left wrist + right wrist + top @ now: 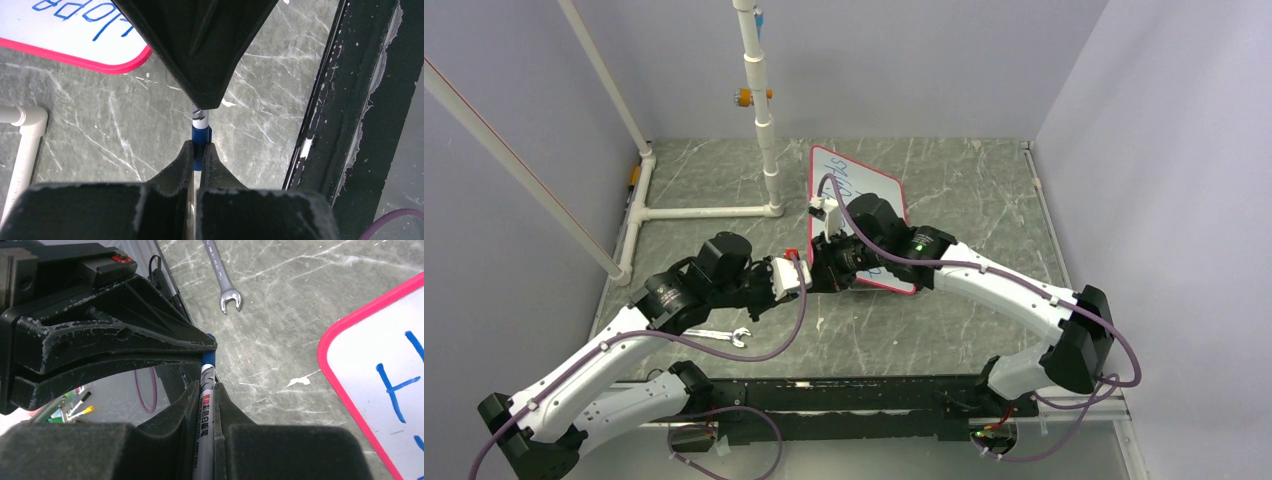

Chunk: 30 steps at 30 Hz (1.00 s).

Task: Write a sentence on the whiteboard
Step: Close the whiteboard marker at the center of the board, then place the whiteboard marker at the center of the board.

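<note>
— blue cap [201, 134] is pinched in my left pincer [199, 151]; my right pincer [206, 390] clamps the marker [204, 435] barrel.
— whiteboard [882, 200]?
— flat on the desk [964, 180] nearby, the sentence [75, 12] partly visible. i judge it's a cap step: next needs a straight, aligned stroke.

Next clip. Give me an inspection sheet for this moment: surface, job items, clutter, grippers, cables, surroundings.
Surface: grey marbled table, some white flecks.
Job's things: whiteboard lies mid-table; sentence in blue, partly hidden by the arms; marker held off the board.
Clutter: wrench beside the left arm.
Grippers: left gripper shut on the marker's blue end; right gripper shut on its barrel.
Cables: purple cable along each arm, looping at the bases.
Surroundings: white pipe frame far left; plain walls.
</note>
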Each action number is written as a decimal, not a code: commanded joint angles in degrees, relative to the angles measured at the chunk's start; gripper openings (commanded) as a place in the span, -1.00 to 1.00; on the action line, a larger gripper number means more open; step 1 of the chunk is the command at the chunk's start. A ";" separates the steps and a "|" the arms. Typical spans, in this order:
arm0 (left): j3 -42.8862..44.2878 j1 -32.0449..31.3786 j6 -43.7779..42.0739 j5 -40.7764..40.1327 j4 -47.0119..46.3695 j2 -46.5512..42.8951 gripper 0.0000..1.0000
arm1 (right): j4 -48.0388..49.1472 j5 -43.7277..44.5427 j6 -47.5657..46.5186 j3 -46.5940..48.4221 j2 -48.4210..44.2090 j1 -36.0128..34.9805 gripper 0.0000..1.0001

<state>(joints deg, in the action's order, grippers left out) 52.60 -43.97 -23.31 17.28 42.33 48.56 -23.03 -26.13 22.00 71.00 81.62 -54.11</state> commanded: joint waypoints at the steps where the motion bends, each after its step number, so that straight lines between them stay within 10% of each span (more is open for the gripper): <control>1: 4.35 -1.17 -1.10 8.10 -17.12 -0.58 -0.97 | 1.62 1.29 -2.90 2.31 -2.45 -2.44 -1.00; 11: 3.85 -1.14 -1.74 9.08 -16.11 -2.55 -0.35 | -3.25 4.66 -6.34 1.51 -9.37 0.00 -1.00; 30: 5.89 -1.03 -0.94 13.38 -14.14 1.58 -0.22 | -5.15 5.82 -7.41 1.65 -13.20 0.43 -1.00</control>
<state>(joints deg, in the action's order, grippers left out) 55.75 -44.97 -24.53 27.22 29.47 49.01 -28.42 -20.82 15.38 71.11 69.97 -53.91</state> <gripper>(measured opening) 0.389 0.135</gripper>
